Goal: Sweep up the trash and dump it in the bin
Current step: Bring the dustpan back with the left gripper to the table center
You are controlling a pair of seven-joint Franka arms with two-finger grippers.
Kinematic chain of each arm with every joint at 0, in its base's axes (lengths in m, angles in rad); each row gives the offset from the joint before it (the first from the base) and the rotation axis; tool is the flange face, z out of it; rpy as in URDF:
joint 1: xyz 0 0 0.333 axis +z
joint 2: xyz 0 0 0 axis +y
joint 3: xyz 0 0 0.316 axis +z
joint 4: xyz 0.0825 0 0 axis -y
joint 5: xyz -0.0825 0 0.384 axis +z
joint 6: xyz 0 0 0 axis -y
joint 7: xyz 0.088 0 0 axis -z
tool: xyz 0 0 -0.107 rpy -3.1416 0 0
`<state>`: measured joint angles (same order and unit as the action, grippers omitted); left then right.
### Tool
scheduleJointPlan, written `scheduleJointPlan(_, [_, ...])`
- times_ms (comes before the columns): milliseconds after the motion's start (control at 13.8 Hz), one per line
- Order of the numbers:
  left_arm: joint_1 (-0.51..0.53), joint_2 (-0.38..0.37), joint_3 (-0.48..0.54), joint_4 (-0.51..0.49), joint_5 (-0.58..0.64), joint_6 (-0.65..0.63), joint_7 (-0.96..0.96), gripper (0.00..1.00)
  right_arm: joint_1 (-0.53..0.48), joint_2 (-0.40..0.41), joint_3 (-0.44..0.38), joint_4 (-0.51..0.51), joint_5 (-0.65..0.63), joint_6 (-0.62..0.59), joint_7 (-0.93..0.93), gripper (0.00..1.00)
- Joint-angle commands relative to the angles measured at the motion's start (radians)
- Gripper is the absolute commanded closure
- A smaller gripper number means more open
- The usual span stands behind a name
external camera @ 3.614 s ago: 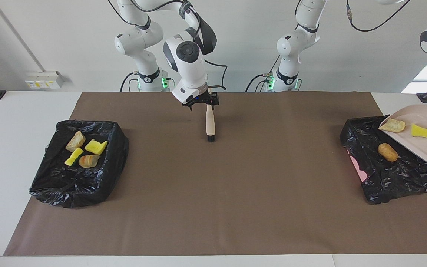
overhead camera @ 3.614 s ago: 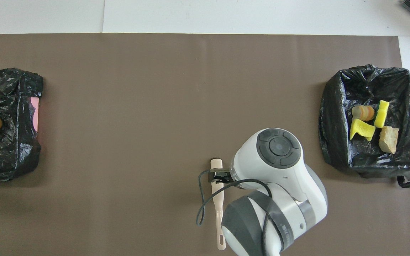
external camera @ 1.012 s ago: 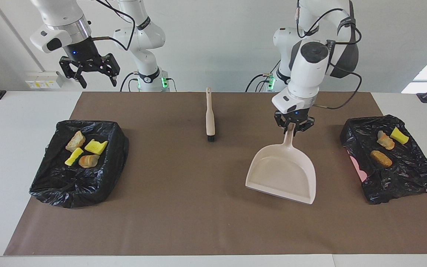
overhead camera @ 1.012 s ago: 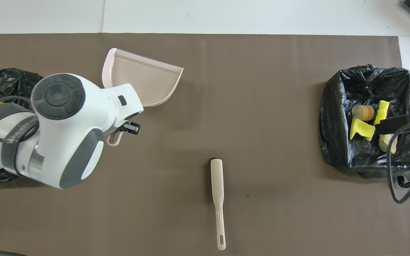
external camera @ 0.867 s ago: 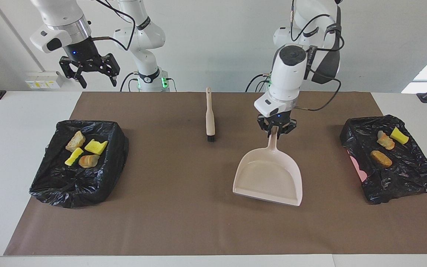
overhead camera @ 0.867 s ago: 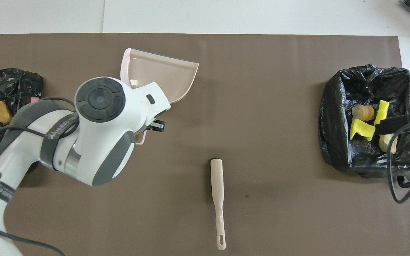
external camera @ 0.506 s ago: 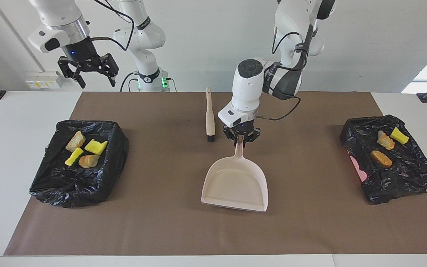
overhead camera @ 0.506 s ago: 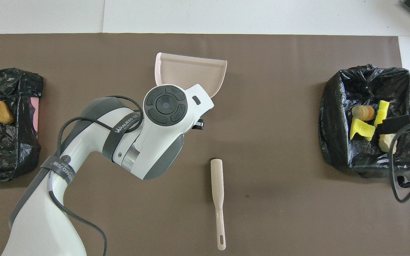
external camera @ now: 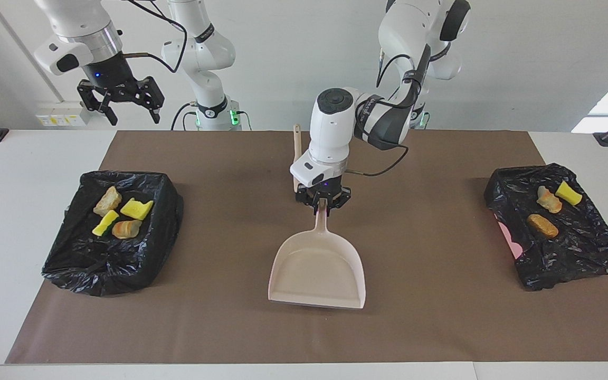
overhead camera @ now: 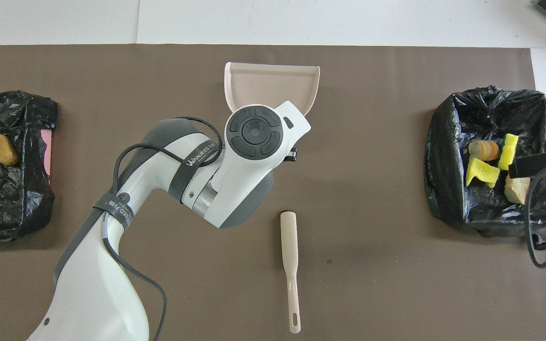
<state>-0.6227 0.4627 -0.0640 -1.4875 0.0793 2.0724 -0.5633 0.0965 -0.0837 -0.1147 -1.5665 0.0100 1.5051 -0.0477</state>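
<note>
Left gripper (external camera: pixel 323 207) clamped on the handle of the pale pink dustpan (external camera: pixel 317 269) over mid-mat, pan's mouth pointing away from the robots, cream brush (overhead camera: pixel 290 258) lying on the brown mat (external camera: pixel 441 327) nearer the robots. Right gripper (external camera: pixel 121 103) hangs with jaws spread, holding nothing, up by the right arm's end of the table. Trash: four chunks (external camera: pixel 119 214) in the black-bagged bin (external camera: pixel 98 264) at that end, three chunks (external camera: pixel 547 208) in the black-bagged bin (external camera: pixel 573 253) at the left arm's end.

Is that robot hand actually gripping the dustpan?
Touching. In the facing view, the left hand is shut on the dustpan handle's top end.
</note>
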Motion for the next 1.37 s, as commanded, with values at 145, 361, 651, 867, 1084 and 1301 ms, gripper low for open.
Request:
scheduleJointPlan(145, [-0.055,0.157,0.024,0.159,-0.006,-0.008,-0.073,1.0,-0.014,-0.001,0.007,0.011,-0.008,-0.009,-0.026,0.0])
scheduleJointPlan(361, [-0.064,0.182,0.023,0.159,-0.01,0.0,-0.073,1.0,-0.014,-0.001,0.007,0.011,-0.008,-0.009,-0.024,0.0])
scheduleJointPlan(651, [-0.064,0.179,0.024,0.156,-0.01,-0.014,-0.073,0.37,-0.014,-0.001,0.007,0.011,-0.005,-0.009,-0.024,0.0])
scheduleJointPlan(867, [-0.052,0.162,0.024,0.15,-0.001,-0.002,-0.063,0.0,-0.014,-0.001,0.007,0.009,-0.005,-0.009,-0.026,0.0])
scheduleJointPlan(1084, [-0.028,0.021,0.03,0.023,-0.003,-0.009,-0.055,0.0,-0.014,-0.001,0.007,0.011,-0.005,-0.009,-0.027,0.0])
scheduleJointPlan(1301, [0.038,-0.181,0.032,-0.178,-0.003,-0.02,0.044,0.0,-0.015,-0.001,0.006,0.009,-0.019,-0.012,-0.029,0.0])
